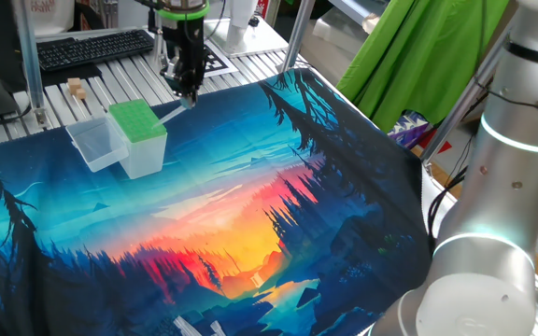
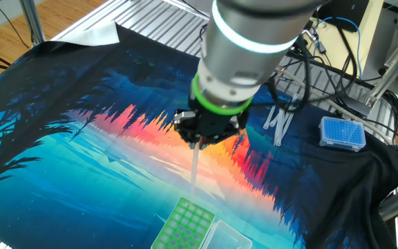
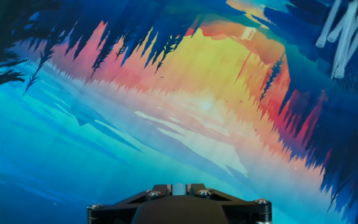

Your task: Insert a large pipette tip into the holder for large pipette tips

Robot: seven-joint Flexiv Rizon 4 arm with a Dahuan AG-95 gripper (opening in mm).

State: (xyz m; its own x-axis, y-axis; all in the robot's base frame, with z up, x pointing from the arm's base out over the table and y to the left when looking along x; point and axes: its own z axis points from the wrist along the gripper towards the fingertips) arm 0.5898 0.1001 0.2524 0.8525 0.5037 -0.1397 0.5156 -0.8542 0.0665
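Hanging above the cloth [image 1: 250,187], the gripper [image 1: 187,93] clasps the tip [image 1: 172,115] by its wide end, its jaws closed on it. In one fixed view the tip slants down from the fingers toward 8 o'clock, its fine end just beside the holder's [image 1: 138,135] right edge; whether it touches the green top cannot be told there. In the other fixed view the gripper [image 2: 202,138] sits below the green ring of the arm [image 2: 247,41] and the tip [image 2: 194,164] hangs almost straight down toward 6 o'clock, its point above the cloth and apart from the holder [image 2: 185,225], which lies further toward 6 o'clock at the picture's lower edge.

The holder stands upright on the cloth, green perforated top up, with a clear tub [image 1: 96,145] touching it at 9 o'clock in the first fixed view; in the other the tub [image 2: 230,238] is at the holder's 3 o'clock.

More tips [image 2: 278,124] lie loose on the cloth at 2 o'clock from the gripper, and a blue box [image 2: 342,133] sits further toward 3 o'clock. The hand view shows only the gripper's base [image 3: 178,208] at 6 o'clock and the loose tips [image 3: 344,31] at 2 o'clock.

A keyboard [image 1: 96,49] lies beyond the cloth at 11 o'clock.
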